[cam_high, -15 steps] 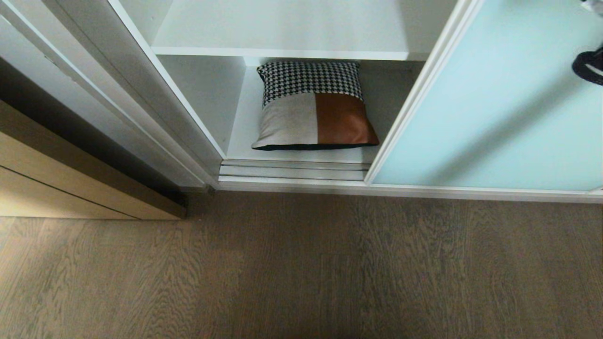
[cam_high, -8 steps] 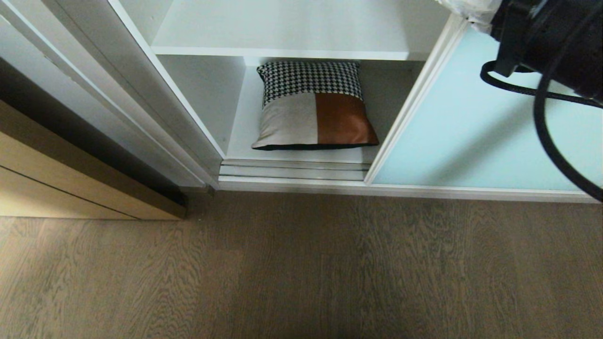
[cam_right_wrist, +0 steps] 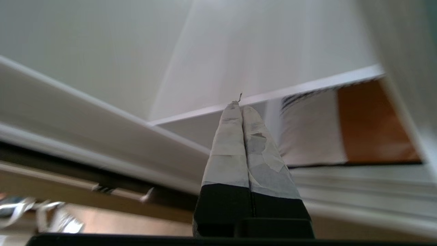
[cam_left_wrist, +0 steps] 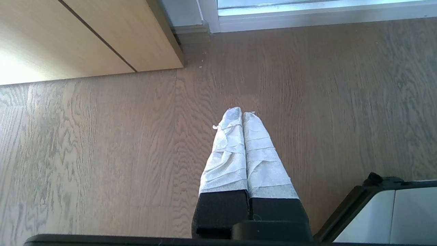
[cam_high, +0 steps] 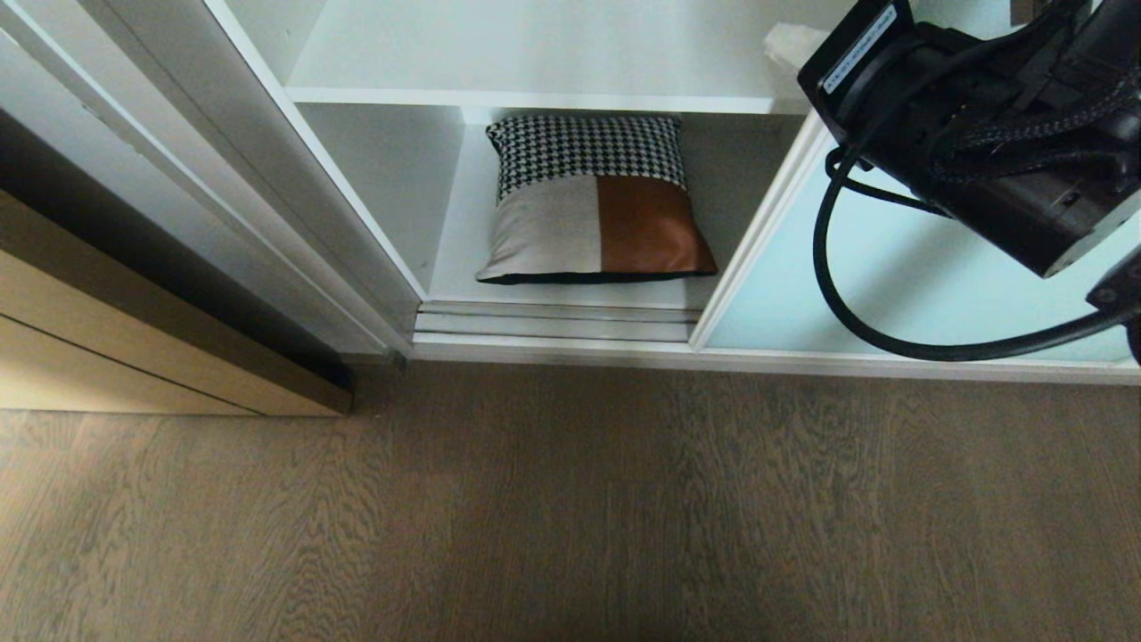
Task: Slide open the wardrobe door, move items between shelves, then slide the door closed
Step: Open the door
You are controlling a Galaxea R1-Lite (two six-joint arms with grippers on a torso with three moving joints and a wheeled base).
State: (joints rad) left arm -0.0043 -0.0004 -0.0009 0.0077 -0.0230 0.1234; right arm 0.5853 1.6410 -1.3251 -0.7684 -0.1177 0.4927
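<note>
The sliding wardrobe door (cam_high: 936, 285), frosted pale blue-green glass, stands slid to the right, leaving the left bay open. One item, a patchwork cushion (cam_high: 593, 205) (cam_right_wrist: 341, 130), lies flat on the bottom shelf (cam_high: 459, 241). Above it runs another white shelf (cam_high: 535, 53) (cam_right_wrist: 307, 87), bare where it shows. My right gripper (cam_high: 789, 43) (cam_right_wrist: 241, 106) is shut and empty, hanging in front of the door's left frame and pointing into the open bay, above and right of the cushion. My left gripper (cam_left_wrist: 241, 114) is shut and empty, parked over the floor.
A tan wood-grain door (cam_high: 134, 339) (cam_left_wrist: 85, 34) stands at the left beside the wardrobe's side wall. The silver bottom track (cam_high: 553, 323) runs along the opening. A black cable (cam_high: 856, 303) loops from my right arm across the glass. Grey-brown wood floor (cam_high: 570, 517) fills the foreground.
My right arm has swung in from the upper right edge of the head view, leftward across the glass door towards the open bay. Cushion and door have not moved.
</note>
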